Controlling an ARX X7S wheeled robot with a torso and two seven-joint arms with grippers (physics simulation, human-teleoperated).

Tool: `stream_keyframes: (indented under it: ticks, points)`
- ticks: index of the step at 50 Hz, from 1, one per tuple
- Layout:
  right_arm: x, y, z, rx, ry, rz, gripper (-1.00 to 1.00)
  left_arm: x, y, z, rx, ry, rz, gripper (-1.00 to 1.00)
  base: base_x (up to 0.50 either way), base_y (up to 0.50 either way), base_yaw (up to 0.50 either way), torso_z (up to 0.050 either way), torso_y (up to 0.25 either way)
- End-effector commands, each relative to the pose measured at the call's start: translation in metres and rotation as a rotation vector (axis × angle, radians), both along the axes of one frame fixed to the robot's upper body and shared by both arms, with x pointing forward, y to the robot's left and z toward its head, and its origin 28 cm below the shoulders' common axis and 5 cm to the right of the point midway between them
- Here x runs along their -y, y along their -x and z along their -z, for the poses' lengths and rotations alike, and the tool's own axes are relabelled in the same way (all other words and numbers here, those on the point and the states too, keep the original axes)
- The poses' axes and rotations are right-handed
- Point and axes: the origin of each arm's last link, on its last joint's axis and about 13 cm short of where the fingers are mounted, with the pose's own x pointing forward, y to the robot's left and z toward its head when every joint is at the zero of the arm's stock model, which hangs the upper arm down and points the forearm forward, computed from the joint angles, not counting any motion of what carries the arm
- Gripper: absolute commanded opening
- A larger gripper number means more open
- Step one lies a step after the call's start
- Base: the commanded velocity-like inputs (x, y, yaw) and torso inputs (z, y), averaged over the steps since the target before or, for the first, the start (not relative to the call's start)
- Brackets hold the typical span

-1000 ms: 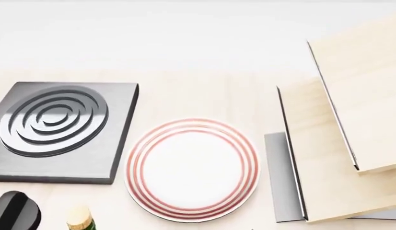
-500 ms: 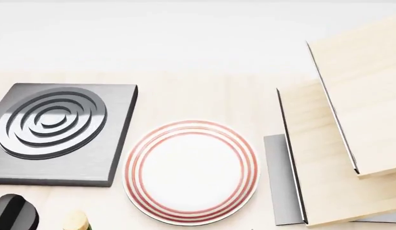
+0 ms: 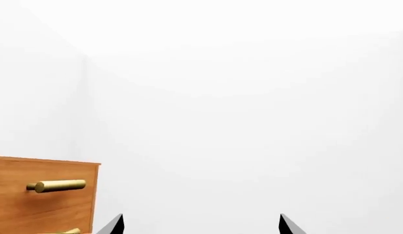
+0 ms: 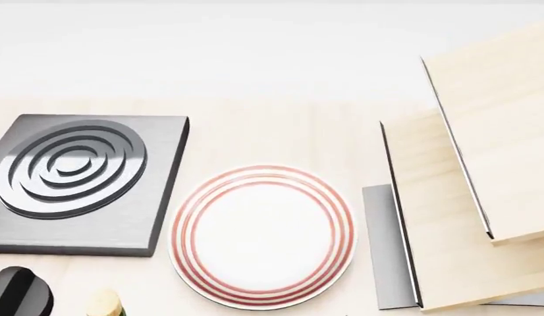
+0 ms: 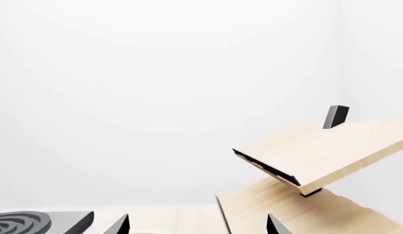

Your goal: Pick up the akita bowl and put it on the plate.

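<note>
Nearest the robot, at the front edge of the pale wood tabletop point(image 4: 281, 131), a black rounded object point(image 4: 19, 289) and the cork-coloured top of a bottle point(image 4: 103, 303) poke into the head view at lower left. Just beyond them sits the plate point(image 4: 262, 235), white with red rings at its rim, flat on the tabletop and bare. To its left, close but apart, lies the dark grey square stove burner point(image 4: 83, 184) with its raised concentric rings. To the plate's right rises a light wood rack of tilted shelf boards point(image 4: 483, 164) with a grey base panel point(image 4: 386, 243). The akita bowl shows in none of the views.

The left hand point(image 3: 200, 225) shows only as two dark fingertips point(image 3: 113, 225) set well apart, spread wide with nothing between them; past it stand a brown wooden cabinet point(image 3: 42, 195) with a brass handle point(image 3: 58, 185) and plain white walls point(image 3: 253, 97). The right hand point(image 5: 197, 225) likewise shows two dark tips point(image 5: 120, 225) held wide, gripping nothing, with a corner of the burner point(image 5: 39, 224) and the slanted shelf boards point(image 5: 318, 151) ahead of it, a small dark block point(image 5: 336, 116) standing up behind the upper board. Farther off the tabletop ends against a blank white wall point(image 5: 156, 87).
</note>
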Motion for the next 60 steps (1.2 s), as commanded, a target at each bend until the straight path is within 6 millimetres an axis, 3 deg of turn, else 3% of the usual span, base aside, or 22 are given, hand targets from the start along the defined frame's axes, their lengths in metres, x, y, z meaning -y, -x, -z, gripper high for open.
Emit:
stream_keyframes:
  ticks: [1,14,31,46,60]
  points:
    - [0.000,0.000,0.000,0.001,0.002,-0.001,1.00,-0.012,0.004,-0.016,0.021,-0.040,-0.090,1.00,0.00,0.00,0.00,0.000,0.000]
    - [-0.002,-0.001,0.002,-0.005,0.007,-0.006,1.00,-0.037,0.007,-0.049,0.049,-0.080,-0.200,1.00,0.00,0.00,0.00,0.000,0.000]
    - [-0.005,-0.002,0.005,-0.017,0.017,-0.014,1.00,-0.060,0.003,-0.073,0.001,-0.093,-0.274,1.00,0.00,0.00,0.00,0.000,0.000]
    - [-0.007,-0.004,0.009,-0.031,0.027,-0.022,1.00,-0.078,-0.029,-0.086,-0.249,-0.093,-0.266,1.00,0.00,0.00,0.00,0.000,0.000]
    - [-0.007,-0.008,0.011,-0.045,0.032,-0.018,1.00,-0.102,-0.036,-0.103,-0.373,-0.085,-0.313,1.00,0.00,0.00,0.00,0.000,0.000]
